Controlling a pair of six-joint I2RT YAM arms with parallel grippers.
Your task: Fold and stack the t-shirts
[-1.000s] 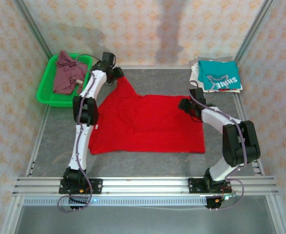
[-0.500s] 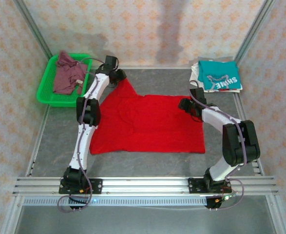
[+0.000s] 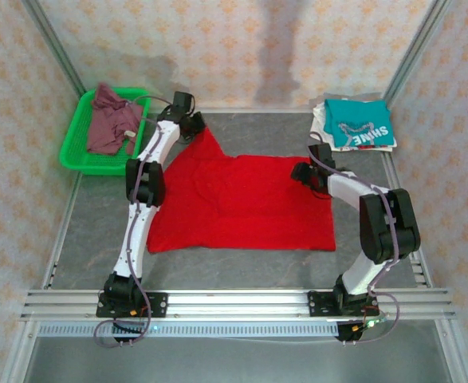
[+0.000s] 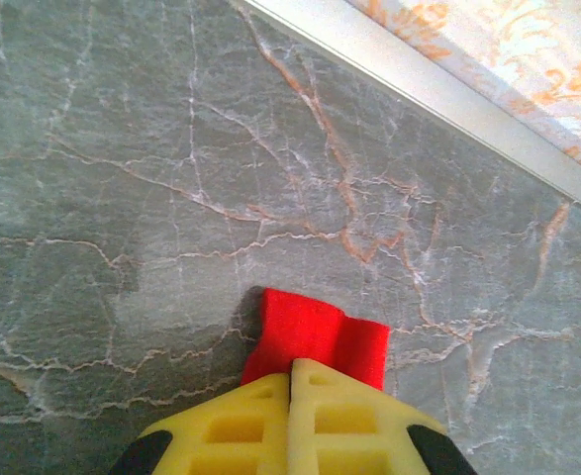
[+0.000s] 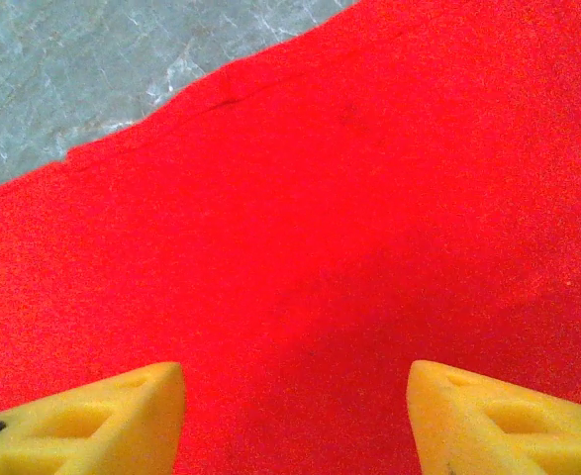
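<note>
The red t-shirt (image 3: 241,199) lies spread flat on the grey table, with one corner drawn out toward the far left. My left gripper (image 3: 194,126) is shut on that corner. In the left wrist view a tuft of red cloth (image 4: 315,332) sticks out past the closed yellow tips of the left gripper (image 4: 292,364). My right gripper (image 3: 301,171) hovers open over the shirt's right edge. The right wrist view has red cloth (image 5: 349,198) under the spread right gripper (image 5: 295,381), nothing between its fingers. A folded teal t-shirt (image 3: 359,121) lies on a whitish one (image 3: 321,120) at the back right.
A green mesh basket (image 3: 74,155) at the back left holds a crumpled mauve t-shirt (image 3: 110,120). Metal frame rails run along the table's sides and near edge. Patterned walls close in the back and sides.
My left gripper has moved a little right to the shirt's far-left corner and closed on it. The right arm has barely moved and its gripper stays open.
</note>
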